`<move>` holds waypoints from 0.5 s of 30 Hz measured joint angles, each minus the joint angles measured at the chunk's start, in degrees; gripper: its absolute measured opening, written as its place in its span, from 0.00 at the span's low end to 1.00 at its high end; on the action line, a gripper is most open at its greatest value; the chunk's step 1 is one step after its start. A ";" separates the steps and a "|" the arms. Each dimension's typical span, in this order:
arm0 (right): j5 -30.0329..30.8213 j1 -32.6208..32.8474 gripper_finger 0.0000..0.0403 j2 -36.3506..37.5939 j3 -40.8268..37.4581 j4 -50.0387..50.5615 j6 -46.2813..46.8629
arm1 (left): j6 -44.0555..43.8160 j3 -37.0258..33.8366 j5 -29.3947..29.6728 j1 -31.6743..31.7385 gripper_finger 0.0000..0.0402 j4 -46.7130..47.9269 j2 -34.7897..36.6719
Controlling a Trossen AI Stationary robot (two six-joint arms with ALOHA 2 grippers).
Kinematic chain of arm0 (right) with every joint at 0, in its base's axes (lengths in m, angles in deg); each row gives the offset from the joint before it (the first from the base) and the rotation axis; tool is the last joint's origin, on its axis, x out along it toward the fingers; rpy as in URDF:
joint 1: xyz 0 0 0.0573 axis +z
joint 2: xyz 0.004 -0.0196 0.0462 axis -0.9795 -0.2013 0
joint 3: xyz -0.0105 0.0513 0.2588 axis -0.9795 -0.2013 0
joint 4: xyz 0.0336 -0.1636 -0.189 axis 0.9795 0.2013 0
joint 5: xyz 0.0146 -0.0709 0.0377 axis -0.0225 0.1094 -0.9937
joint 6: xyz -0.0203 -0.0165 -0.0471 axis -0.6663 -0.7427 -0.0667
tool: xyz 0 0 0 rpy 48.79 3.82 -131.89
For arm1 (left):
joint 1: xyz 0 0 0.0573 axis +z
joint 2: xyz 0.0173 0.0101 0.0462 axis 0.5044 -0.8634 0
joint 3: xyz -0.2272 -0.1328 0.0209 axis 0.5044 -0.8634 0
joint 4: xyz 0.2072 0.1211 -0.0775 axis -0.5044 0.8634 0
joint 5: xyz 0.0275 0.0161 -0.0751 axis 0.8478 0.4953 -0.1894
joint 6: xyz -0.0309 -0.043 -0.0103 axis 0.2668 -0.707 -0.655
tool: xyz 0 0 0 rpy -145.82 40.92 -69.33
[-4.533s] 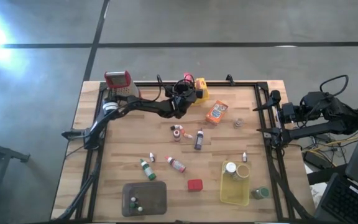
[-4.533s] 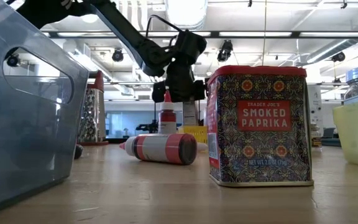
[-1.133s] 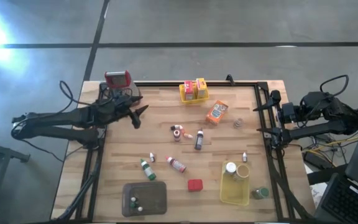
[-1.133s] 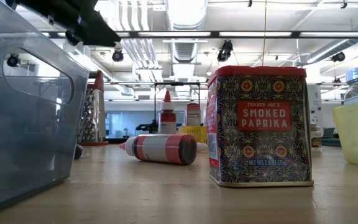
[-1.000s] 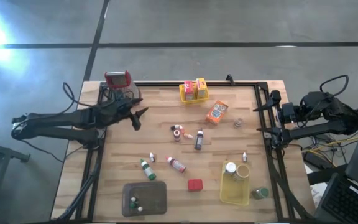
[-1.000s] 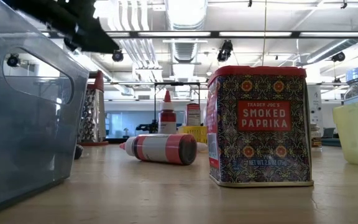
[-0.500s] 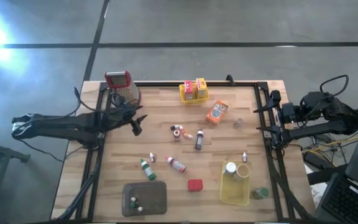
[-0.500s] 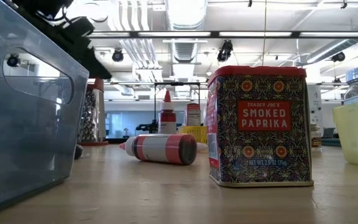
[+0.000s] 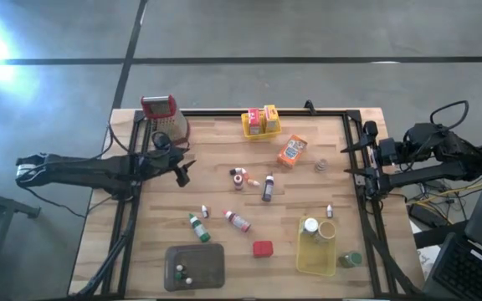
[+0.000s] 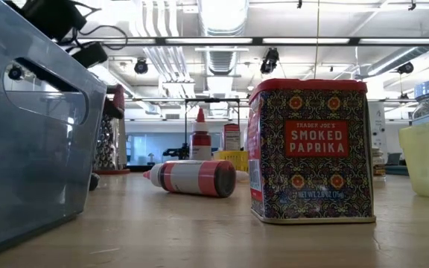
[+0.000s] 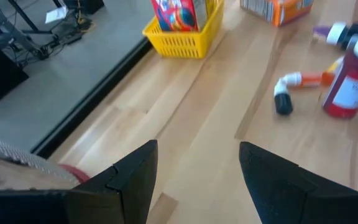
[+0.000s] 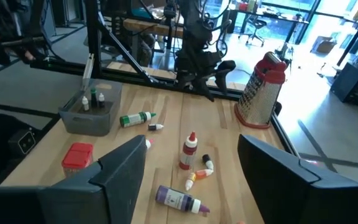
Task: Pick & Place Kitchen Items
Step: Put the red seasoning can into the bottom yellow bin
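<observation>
Both the left gripper (image 9: pixel 182 170) and the right gripper (image 9: pixel 351 160) are open and empty. The green-capped bottle (image 9: pixel 197 227) lies diagonally; three small bottles (image 9: pixel 181 272), probably, stand in the grey tray (image 9: pixel 212 259).

Wood table (image 9: pixel 224 188) w/ scattered kitchen items (image 9: pixel 238 221)

Kitchen items scattered on the table, high view. An orange box (image 9: pixel 292 150) lay tilted right of centre. A red-capped bottle (image 9: pixel 238 177) and a dark purple bottle (image 9: pixel 268 188) sat mid-frame; a green bottle (image 9: pixel 197 227) and a red-banded bottle (image 9: pixel 238 221) lay on their sides lower left of centre. A red block (image 9: pixel 263 248), labelled smoked paprika, stood upright near the lower centre.
</observation>
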 joint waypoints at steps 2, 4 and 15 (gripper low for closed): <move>-0.01 0.00 0.60 -0.55 0.00 -0.01 1.16 | 0.01 -0.70 -0.01 0.00 0.58 0.28 0.00; 0.32 0.00 0.59 -1.49 0.00 0.31 2.09 | 0.01 -1.23 -0.01 0.00 0.58 0.37 0.00; 15.74 0.00 0.65 -9.35 -0.09 8.31 14.80 | 0.01 -5.00 0.01 0.00 0.58 0.68 -0.02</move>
